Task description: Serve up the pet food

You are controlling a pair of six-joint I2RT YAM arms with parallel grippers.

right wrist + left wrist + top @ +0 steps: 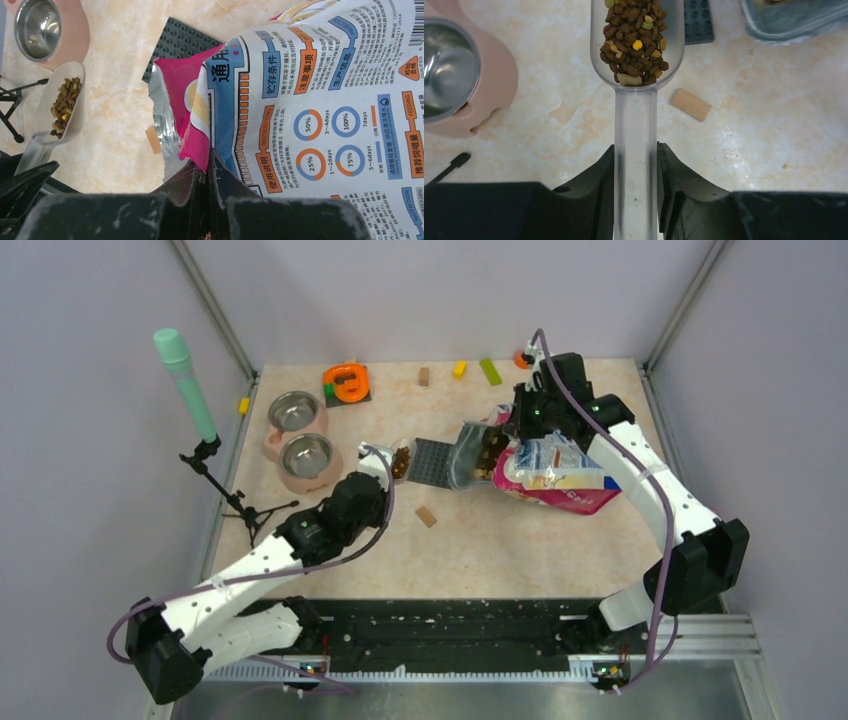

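Observation:
The pink-and-blue pet food bag (555,475) lies on its side at the middle right, its open mouth facing left with brown kibble (490,452) showing inside. My right gripper (210,165) is shut on the bag's (310,100) rim at the opening. My left gripper (636,165) is shut on the handle of a clear plastic scoop (636,115). The scoop is filled with kibble (634,40) and held level above the table, between the bag and the bowls. A pink stand (300,485) with two empty steel bowls sits to the scoop's left, its near bowl (444,70) close by.
A dark grey studded plate (432,462) lies under the bag's mouth. A tan block (427,516) lies near the scoop. An orange object (347,382) and small coloured blocks (459,369) sit at the back. A tripod (240,505) with a green microphone (185,380) stands at the left edge.

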